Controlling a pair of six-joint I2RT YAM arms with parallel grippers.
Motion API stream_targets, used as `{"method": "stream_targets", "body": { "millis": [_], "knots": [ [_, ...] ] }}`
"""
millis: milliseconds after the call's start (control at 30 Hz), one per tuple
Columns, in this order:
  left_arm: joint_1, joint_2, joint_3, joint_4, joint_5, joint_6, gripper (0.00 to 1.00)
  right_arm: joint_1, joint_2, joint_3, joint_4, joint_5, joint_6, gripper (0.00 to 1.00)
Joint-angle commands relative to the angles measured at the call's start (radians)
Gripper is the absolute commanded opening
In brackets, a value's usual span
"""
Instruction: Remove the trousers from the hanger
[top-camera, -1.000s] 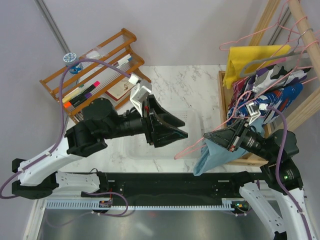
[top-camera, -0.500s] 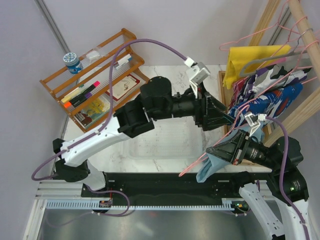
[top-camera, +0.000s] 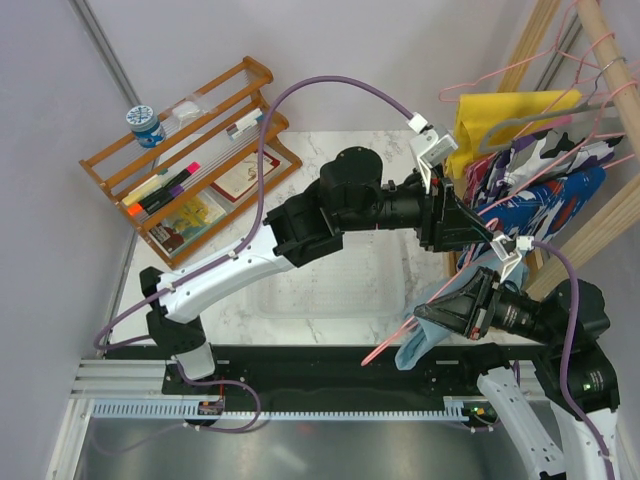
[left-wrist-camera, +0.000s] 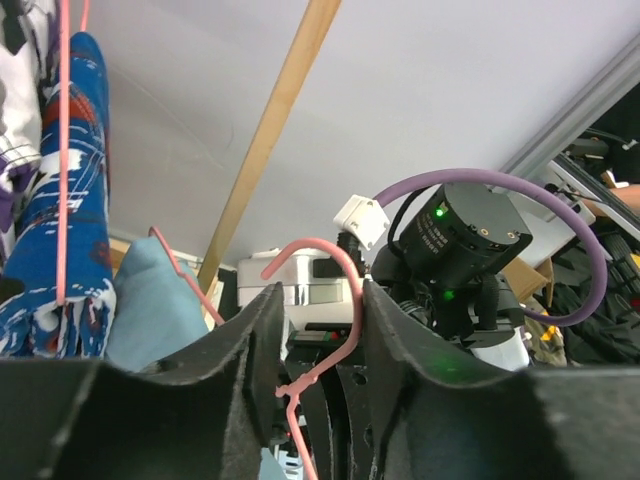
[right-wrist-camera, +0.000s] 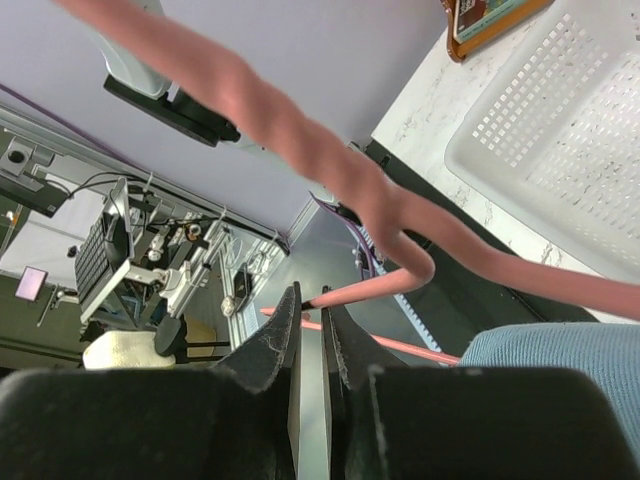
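Trousers (top-camera: 412, 348) hang from hanger (left-wrist-camera: 322, 248), held aloft at near right. Right gripper (right-wrist-camera: 310, 305) clamped on the wire frame. Hook end points away, toward left gripper (left-wrist-camera: 318, 300): jaws apart, hook sitting between them; whether it touches, cannot tell.

The overhead view was bright and evenly lit by soft light, sharp throughout, with only faint shadows on the marble table (top-camera: 340, 160). In the left wrist view a pale wall (left-wrist-camera: 450, 80) glowed behind the dark, slightly soft fingers (left-wrist-camera: 200, 400) of the left gripper (left-wrist-camera: 320, 300), and a small green light (left-wrist-camera: 437, 212) shone beyond them. In the right wrist view the pink hanger (right-wrist-camera: 285, 130) lay so close to the lens that it looked thick and blurred, the right gripper (right-wrist-camera: 310, 300) was nearly black, and the room behind was dimmer.
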Motion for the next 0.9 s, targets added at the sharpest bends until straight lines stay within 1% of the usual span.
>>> {"method": "stream_targets", "body": {
  "millis": [0,67,100,167,200,233,267,367,400,433,467,500,533,567,633,667,767,800,867],
  "knots": [
    [-0.003,0.038,0.064,0.051,0.062,-0.047,0.38,-0.005,-0.019,0.041,0.052,-0.03,-0.046,0.0],
    [-0.005,0.047,0.061,0.053,0.079,-0.065,0.33,-0.003,-0.019,0.042,0.049,-0.028,-0.049,0.0],
    [-0.004,0.047,0.056,0.051,0.081,-0.07,0.27,-0.006,-0.019,0.045,0.047,-0.031,-0.049,0.0],
    [-0.004,0.047,0.056,0.053,0.094,-0.081,0.22,-0.006,-0.02,0.048,0.049,-0.034,-0.049,0.0],
    [-0.003,0.046,0.056,0.053,0.097,-0.085,0.09,-0.005,-0.019,0.056,0.047,-0.034,-0.05,0.0],
    [-0.005,0.041,0.055,0.053,0.1,-0.098,0.04,-0.005,-0.017,0.058,0.043,-0.037,-0.053,0.0],
    [-0.004,0.035,0.052,0.051,0.094,-0.105,0.02,-0.005,-0.017,0.061,0.043,-0.036,-0.056,0.0],
    [-0.003,-0.002,0.029,0.051,0.078,-0.131,0.02,-0.005,-0.011,0.085,0.012,-0.024,-0.082,0.0],
    [-0.003,-0.012,0.021,0.051,0.073,-0.138,0.02,-0.005,-0.008,0.105,-0.02,-0.016,-0.094,0.03],
    [-0.005,-0.023,0.015,0.051,0.07,-0.147,0.02,-0.005,0.002,0.117,-0.042,-0.008,-0.11,0.07],
    [-0.005,-0.049,0.003,0.051,0.062,-0.151,0.02,-0.003,0.007,0.13,-0.065,-0.004,-0.146,0.17],
    [-0.004,-0.063,-0.004,0.051,0.056,-0.161,0.02,-0.006,0.018,0.155,-0.107,0.002,-0.166,0.25],
    [-0.003,-0.077,-0.008,0.051,0.051,-0.164,0.02,-0.009,0.022,0.169,-0.126,0.009,-0.182,0.34],
    [-0.003,-0.101,-0.019,0.05,0.033,-0.165,0.02,-0.008,0.025,0.182,-0.143,0.025,-0.206,0.47],
    [-0.003,-0.131,-0.033,0.051,0.015,-0.17,0.02,-0.009,0.033,0.215,-0.178,0.044,-0.214,0.56],
    [-0.003,-0.157,-0.045,0.05,-0.002,-0.173,0.02,-0.009,0.035,0.223,-0.183,0.055,-0.213,0.64],
    [-0.005,-0.19,-0.069,0.053,-0.019,-0.174,0.02,-0.011,0.036,0.248,-0.2,0.119,-0.197,0.68],
    [-0.004,-0.209,-0.077,0.056,-0.016,-0.176,0.02,-0.009,0.036,0.252,-0.201,0.169,-0.172,0.68],
    [-0.003,-0.229,-0.105,0.067,-0.015,-0.176,0.02,-0.012,0.033,0.254,-0.203,0.215,-0.153,0.68]
  ]
}}
